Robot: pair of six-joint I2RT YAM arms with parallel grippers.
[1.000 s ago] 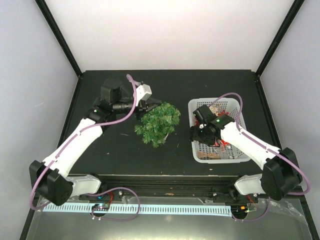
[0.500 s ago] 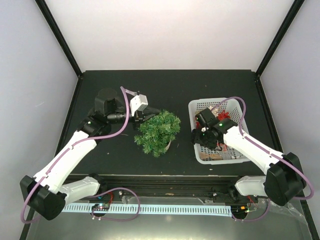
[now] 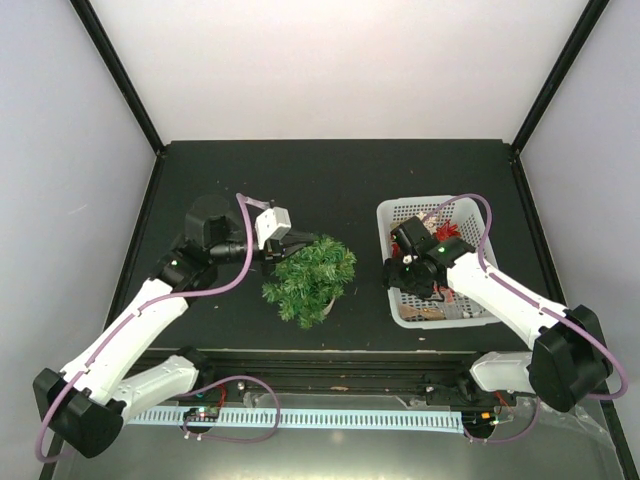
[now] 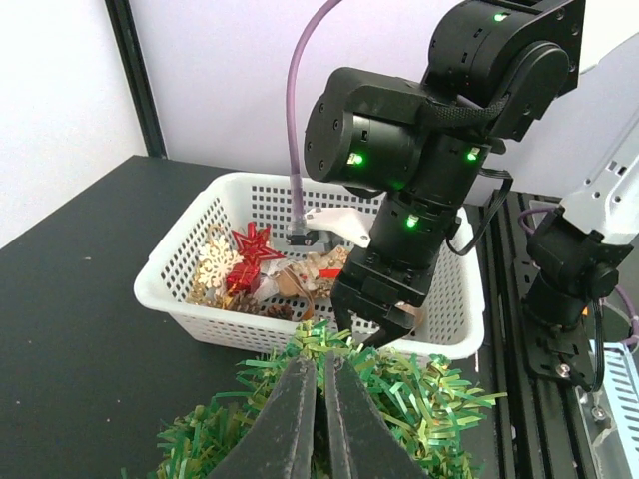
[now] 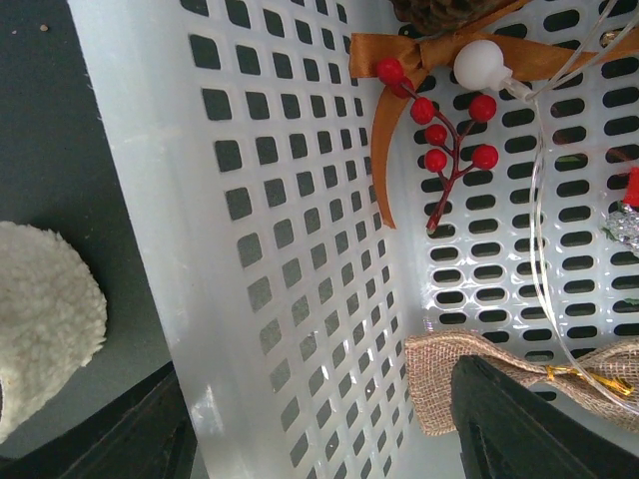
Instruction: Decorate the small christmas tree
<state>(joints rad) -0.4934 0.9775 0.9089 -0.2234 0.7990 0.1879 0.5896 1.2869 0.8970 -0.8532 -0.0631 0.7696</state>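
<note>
Top external view: left gripper [image 3: 288, 243] shut on the small christmas tree [image 3: 310, 278]

Its fingers pinch needles at the tree's 11 o'clock side, mid-table. Bare table [image 3: 340, 175] lies open at 12 o'clock; the basket [image 3: 400, 206] sits apart at 3 o'clock. The right gripper [image 5: 319, 404] spreads wide astride the basket's wall, holding nothing. Since a second ago, tree and left gripper have slid toward 6 o'clock.

small christmas tree [image 3: 308, 280] — table [image 3: 400, 170] centre | basket [image 4: 200, 299] right of tree | ornaments [image 4: 240, 271] in basket
</note>
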